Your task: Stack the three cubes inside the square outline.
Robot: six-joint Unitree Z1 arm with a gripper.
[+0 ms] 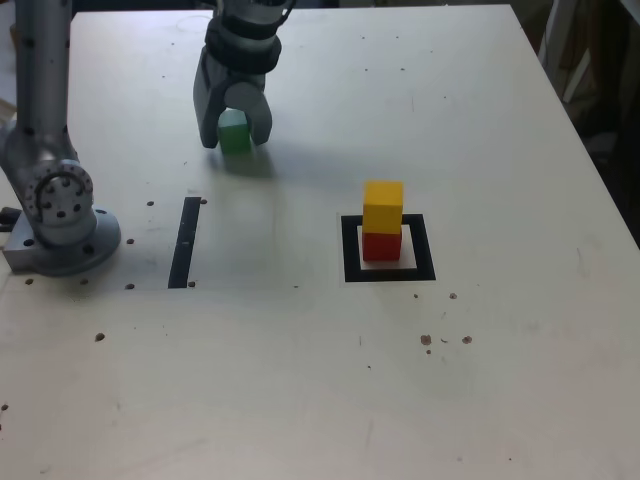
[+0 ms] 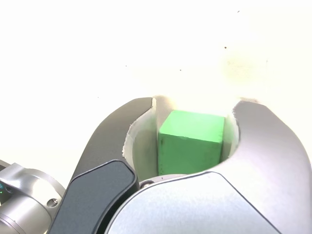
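Between our gripper jaws sits the green cube, w/ contact probably partial; stiff, light, grip flat sides.

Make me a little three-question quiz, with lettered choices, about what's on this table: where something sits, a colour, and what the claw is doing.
1. Where is the yellow cube?
A. On the red cube
B. On the black strip
C. Between the fingers

2. What colour is the cube at the gripper?
A. Red
B. Green
C. Blue

3. How do the fingers stand around that cube?
A. High above it
B. On either side of it
C. Far away from it

Answers:
1 A: the yellow cube sits on the red cube inside the square outline.
2 B: the green cube is there.
3 B: the gripper straddles it on the table.
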